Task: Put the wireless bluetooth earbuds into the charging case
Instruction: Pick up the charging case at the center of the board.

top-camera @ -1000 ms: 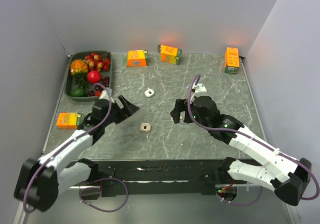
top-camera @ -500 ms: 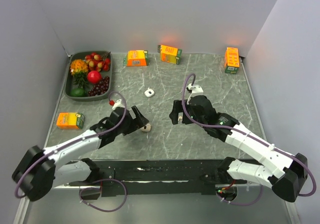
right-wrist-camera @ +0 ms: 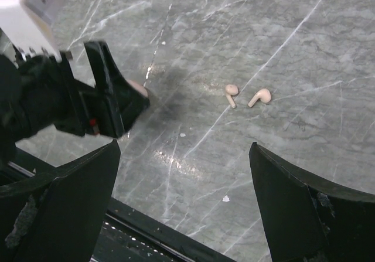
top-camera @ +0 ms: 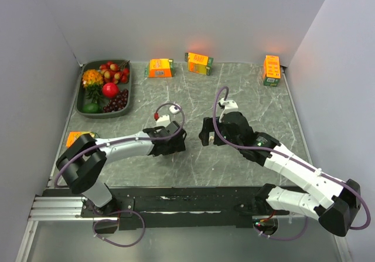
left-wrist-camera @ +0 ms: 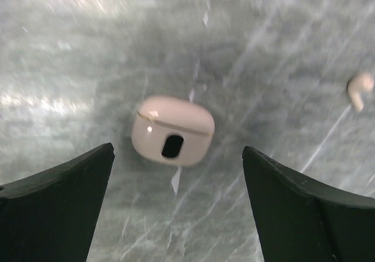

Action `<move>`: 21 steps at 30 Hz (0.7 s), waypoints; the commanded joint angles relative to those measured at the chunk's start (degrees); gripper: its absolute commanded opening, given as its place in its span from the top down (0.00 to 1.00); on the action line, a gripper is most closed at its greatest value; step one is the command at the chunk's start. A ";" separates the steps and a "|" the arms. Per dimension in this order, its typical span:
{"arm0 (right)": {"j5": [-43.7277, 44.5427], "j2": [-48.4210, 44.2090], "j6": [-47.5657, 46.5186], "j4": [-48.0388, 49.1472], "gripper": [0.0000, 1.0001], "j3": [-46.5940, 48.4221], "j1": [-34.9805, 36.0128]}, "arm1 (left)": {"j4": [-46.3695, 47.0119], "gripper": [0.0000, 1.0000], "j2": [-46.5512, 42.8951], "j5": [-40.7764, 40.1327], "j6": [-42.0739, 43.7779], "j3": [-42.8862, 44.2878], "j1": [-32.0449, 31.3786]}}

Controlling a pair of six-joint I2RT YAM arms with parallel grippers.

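A pale beige rounded-square charging case (left-wrist-camera: 173, 131) with a dark oval hole lies on the grey marble table. My left gripper (left-wrist-camera: 177, 147) is open, one finger on each side of the case and just short of it. In the top view the left gripper (top-camera: 174, 143) covers the case. Two tiny white stemmed earbuds (right-wrist-camera: 231, 93) (right-wrist-camera: 259, 97) lie side by side on the table ahead of my right gripper (right-wrist-camera: 183, 143), which is open and empty. One earbud (left-wrist-camera: 358, 89) shows at the right edge of the left wrist view. The right gripper (top-camera: 205, 132) hovers right of the left one.
A second white rounded-square piece (top-camera: 174, 107) lies behind the left wrist, inside its cable loop. A fruit tray (top-camera: 82, 101) sits at the back left. Orange cartons stand along the back (top-camera: 159, 68) (top-camera: 199, 63) (top-camera: 270, 70) and at the left (top-camera: 75, 138).
My left arm has swung right from near the fruit tray to the beige case, and its open fingers now flank the case. My right gripper has barely moved.
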 commanded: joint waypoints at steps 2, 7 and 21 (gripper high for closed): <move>0.29 -0.65 -0.50 1.13 0.01 -0.03 -0.30 | 1.22 0.04 -2.55 -0.11 -0.28 -2.15 -1.94; -0.24 -0.39 -0.42 1.75 0.01 -0.47 -0.30 | 3.61 0.02 -4.58 1.04 2.96 -5.50 -1.94; 0.90 -0.03 -0.86 0.43 0.01 0.41 -0.21 | 5.20 0.17 2.26 4.20 15.01 -1.73 -1.86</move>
